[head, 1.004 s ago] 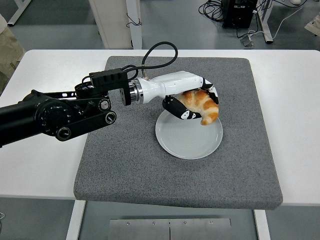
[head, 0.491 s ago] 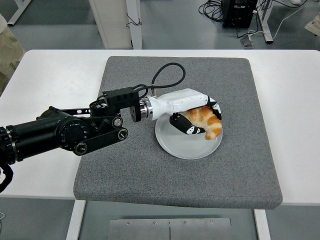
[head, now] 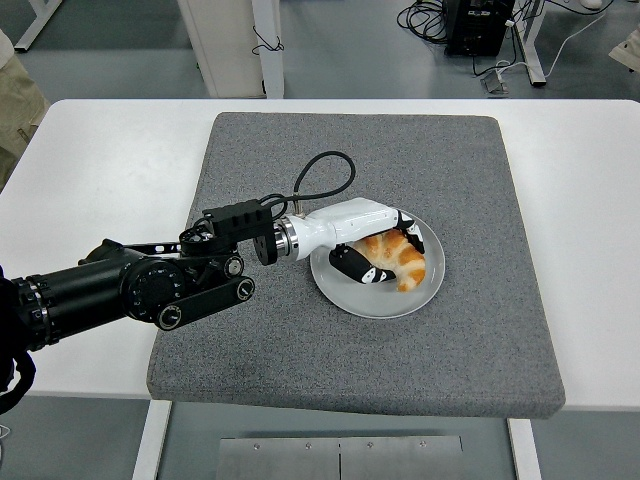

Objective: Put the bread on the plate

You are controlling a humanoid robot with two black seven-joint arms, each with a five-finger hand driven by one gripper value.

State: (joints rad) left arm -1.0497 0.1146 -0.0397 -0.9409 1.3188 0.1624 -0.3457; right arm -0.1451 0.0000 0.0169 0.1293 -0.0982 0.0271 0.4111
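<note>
Left hand (head: 375,250) reaching in over the grey mat (head: 250,360), fingers (head: 358,271) curling around the bread (head: 402,258), a golden croissant lying over the white plate (head: 345,290), long axis running from upper left toward lower right, its free tip pointing at the near-right rim.

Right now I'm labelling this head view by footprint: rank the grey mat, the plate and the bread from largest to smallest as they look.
1. Grey mat, largest by far.
2. Plate, lying on the mat.
3. Bread, smallest, partly covered by the left hand gripping it.
</note>
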